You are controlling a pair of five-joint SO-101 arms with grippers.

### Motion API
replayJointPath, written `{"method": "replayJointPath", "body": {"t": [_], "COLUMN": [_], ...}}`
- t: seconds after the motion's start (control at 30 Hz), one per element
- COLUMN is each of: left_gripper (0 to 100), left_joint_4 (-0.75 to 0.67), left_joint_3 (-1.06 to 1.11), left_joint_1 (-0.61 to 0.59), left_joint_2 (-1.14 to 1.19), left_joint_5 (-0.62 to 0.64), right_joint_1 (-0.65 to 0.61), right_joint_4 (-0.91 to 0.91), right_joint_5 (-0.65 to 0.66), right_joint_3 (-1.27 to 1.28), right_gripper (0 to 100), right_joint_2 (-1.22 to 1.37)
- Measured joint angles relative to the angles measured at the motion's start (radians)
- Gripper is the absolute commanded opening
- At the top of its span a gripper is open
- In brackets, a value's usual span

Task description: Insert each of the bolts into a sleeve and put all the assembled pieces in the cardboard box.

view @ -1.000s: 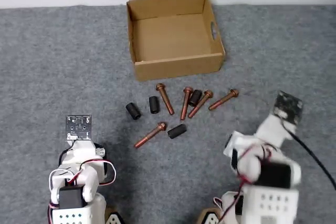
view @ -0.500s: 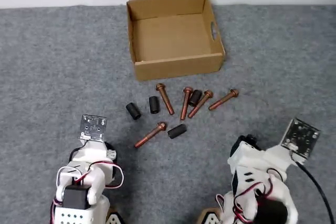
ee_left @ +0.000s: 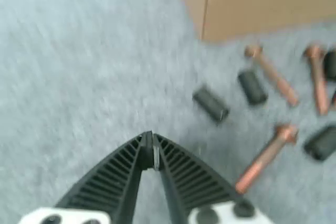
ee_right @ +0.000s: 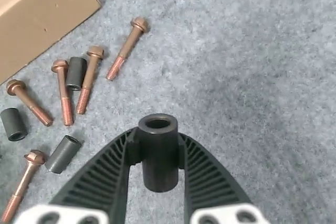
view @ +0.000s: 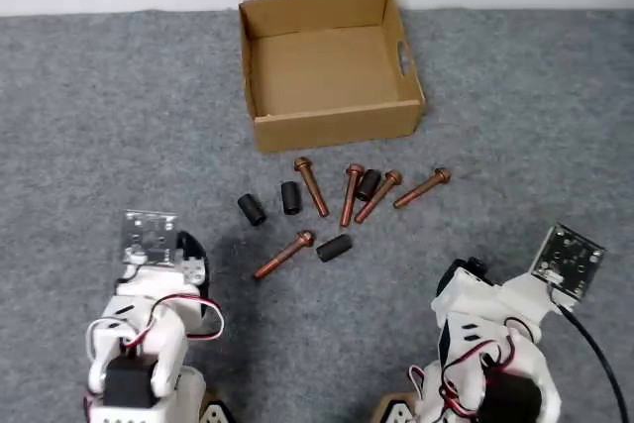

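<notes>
1. The right end effector [ee_right: 157,139] is clamped on a black sleeve [ee_right: 158,156]. It holds the sleeve off the grey tabletop [ee_right: 252,51] with the open bore turned toward the wrist camera. I judge this pose is chosen to leave the hole exposed so a bolt can be fed in.
2. The left end effector [ee_left: 150,149] has its fingers together with nothing between them. It hangs over bare tabletop on the left side of the loose parts. As the free one, it is probably meant to fetch a bolt, and it would have to open first.
3. The lone bolt [ee_left: 265,156] lies closest to it, slanted, with its head next to a loose sleeve [view: 334,247]. That makes it the likely first pick.
4. Four more bolts fan out in a row in front of the cardboard box [view: 337,128], from the leftmost bolt [view: 310,186] to the rightmost bolt [view: 422,187].
5. A third sleeve [view: 369,184] sits between two of the row's bolts. Two more, the outer sleeve [view: 251,209] and the inner sleeve [view: 290,197], lie side by side left of the row.
6. The box stands open and empty at the far side, so no pair is assembled yet.
7. The held sleeve is gripped only at its sides, so a bolt pushed in off-axis could tilt it.
</notes>
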Motion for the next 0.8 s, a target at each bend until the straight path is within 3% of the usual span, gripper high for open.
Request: {"method": "replayJointPath", "body": {"t": [0.23,0.53,0.63,0.8], "left_gripper": [1,1,1,1], "left_joint_4": [0.009,0.219,0.227,0.183], "left_joint_3": [-0.276,-0.667,-0.733,-0.804], "left_joint_1": [0.031,0.221,0.241,0.302], "left_joint_2": [0.189,0.881,1.074,1.339], "left_joint_5": [-0.063,-0.072,-0.075,-0.233], "right_joint_1": [0.0,0.0,0.0,0.0], "right_joint_4": [0.0,0.0,0.0,0.0], "right_joint_5": [0.0,0.0,0.0,0.0], "right_joint_3": [0.0,0.0,0.0,0.0], "right_gripper": [0.8,0.8,0.8,0.8], "right_joint_2": [-0.005,-0.005,-0.005,-0.005]}}
